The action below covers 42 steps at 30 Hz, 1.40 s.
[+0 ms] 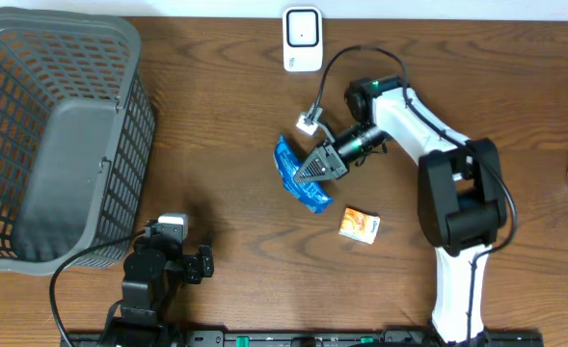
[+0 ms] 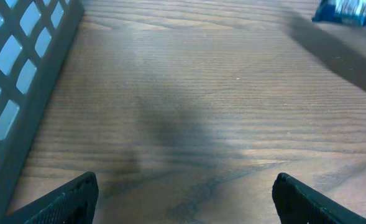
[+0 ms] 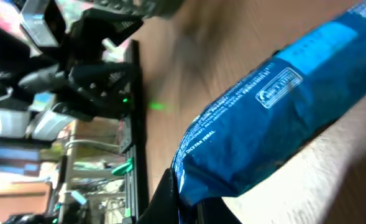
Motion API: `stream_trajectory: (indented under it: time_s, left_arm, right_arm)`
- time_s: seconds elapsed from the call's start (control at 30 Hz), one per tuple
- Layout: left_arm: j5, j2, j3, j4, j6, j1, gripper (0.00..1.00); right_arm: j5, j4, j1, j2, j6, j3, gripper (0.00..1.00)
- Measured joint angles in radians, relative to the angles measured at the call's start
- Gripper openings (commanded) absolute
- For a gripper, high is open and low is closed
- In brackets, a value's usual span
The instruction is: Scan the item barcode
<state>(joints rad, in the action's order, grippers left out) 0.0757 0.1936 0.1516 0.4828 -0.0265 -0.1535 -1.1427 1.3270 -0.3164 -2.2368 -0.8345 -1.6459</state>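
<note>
One grey plastic basket (image 1: 120, 67) stands at the far left, its solid grey floor in plain view. Just right of its near corner the left gripper (image 2: 186, 193) hangs low over the wooden table (image 1: 216, 116), jaws wide apart and holding nothing. Near mid-table is the one blue snack packet (image 1: 298, 183), pinched at its edge by the tightly closed jaws of the right gripper (image 1: 314, 170). I cannot tell whether it rests on the wood. The right wrist view shows a white logo badge and lines of small white print on it, too blurred to read. One white barcode scanner (image 1: 303, 39) sits at the far edge, well apart from the packet. One small orange box (image 1: 360, 225) lies near the packet's right.
</note>
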Motion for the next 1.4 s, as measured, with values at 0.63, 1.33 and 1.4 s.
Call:
stream_trajectory:
  time_s: [0.63,1.33,1.4]
  left_arm:
    - [0.000,0.000,0.000,0.000,0.000,0.000,0.90]
    - [0.000,0.000,0.000,0.000,0.000,0.000,0.90]
    - [0.000,0.000,0.000,0.000,0.000,0.000,0.90]
  right_arm:
    - [0.001,0.167,0.028,-0.065,-0.582,0.111,0.01]
    - [0.089,-0.234,0.273,-0.069,-0.004,0.285,0.99]
    - [0.030,-0.219,0.269,-0.051,0.010,0.285,0.99]
